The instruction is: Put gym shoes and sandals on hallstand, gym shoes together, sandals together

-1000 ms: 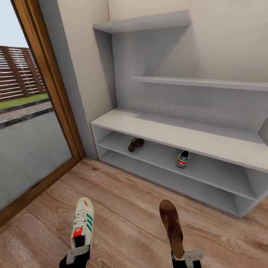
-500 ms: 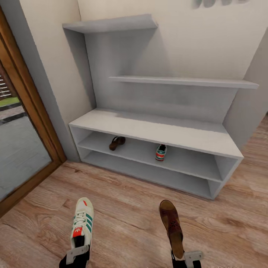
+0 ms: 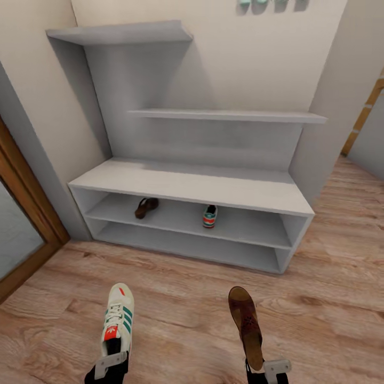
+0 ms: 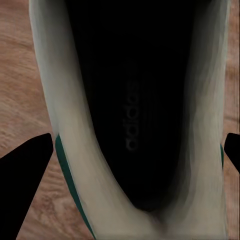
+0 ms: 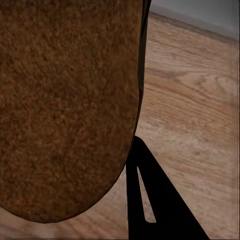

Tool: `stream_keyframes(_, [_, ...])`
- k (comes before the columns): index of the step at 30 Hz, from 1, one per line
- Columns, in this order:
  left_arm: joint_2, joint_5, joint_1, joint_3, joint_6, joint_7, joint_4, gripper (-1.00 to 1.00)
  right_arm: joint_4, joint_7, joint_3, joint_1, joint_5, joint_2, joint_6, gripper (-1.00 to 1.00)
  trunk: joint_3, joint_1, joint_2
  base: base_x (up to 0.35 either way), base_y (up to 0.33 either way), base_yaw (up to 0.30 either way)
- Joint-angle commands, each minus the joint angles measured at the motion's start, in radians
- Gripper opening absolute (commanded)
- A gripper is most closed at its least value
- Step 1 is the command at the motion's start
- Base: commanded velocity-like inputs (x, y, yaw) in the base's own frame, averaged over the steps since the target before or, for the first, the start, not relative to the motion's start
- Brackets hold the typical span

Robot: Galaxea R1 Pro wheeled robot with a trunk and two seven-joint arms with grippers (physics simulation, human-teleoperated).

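Note:
One gym shoe (image 3: 118, 319), white with green stripes, is held heel-first above the corridor floor (image 3: 181, 304) by my left gripper (image 3: 111, 365), which is shut on it. Its black lining (image 4: 132, 100) shows between the dark fingers (image 4: 22, 190). My right gripper (image 3: 266, 369) is shut on a brown sandal (image 3: 245, 324); its footbed (image 5: 65, 100) shows beside one finger (image 5: 150, 200). Ahead stands the pale grey hallstand (image 3: 186, 184). On its upper open shelf level lie the other sandal (image 3: 146, 207) and, apart to its right, the other gym shoe (image 3: 209, 216).
A wooden door frame (image 3: 24, 208) with glass runs along the left. A wall corner (image 3: 320, 138) juts out right of the hallstand, with another opening (image 3: 368, 112) behind it. Wood flooring stretches between me and the rack.
The view has turned right: the hallstand now sits further left in the picture and the glass door has nearly left it. Both grippers hold their shoes as before.

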Motion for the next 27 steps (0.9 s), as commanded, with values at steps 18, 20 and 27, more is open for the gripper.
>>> stream_keyframes(18, [0.001, 0.003, 0.000, 0.004, -0.003, 0.001, 0.000, -1.00, 0.001, -0.009, 0.005, -0.001, 0.007, -0.001, 0.000, -1.00, -0.001, 0.000, 0.000, 0.000, 0.000, -0.271])
stream_keyframes(20, [0.001, 0.003, 0.000, 0.004, -0.003, 0.001, 0.000, -1.00, 0.001, -0.010, 0.005, -0.001, 0.007, -0.002, 0.000, -1.00, -0.001, 0.000, 0.000, 0.000, 0.000, -0.271])
stream_keyframes(27, [0.001, 0.003, 0.000, 0.003, -0.003, 0.001, 0.000, -1.00, 0.001, -0.010, 0.005, -0.001, 0.007, -0.002, -0.001, -1.00, -0.001, 0.000, 0.000, 0.000, 0.000, -0.271])
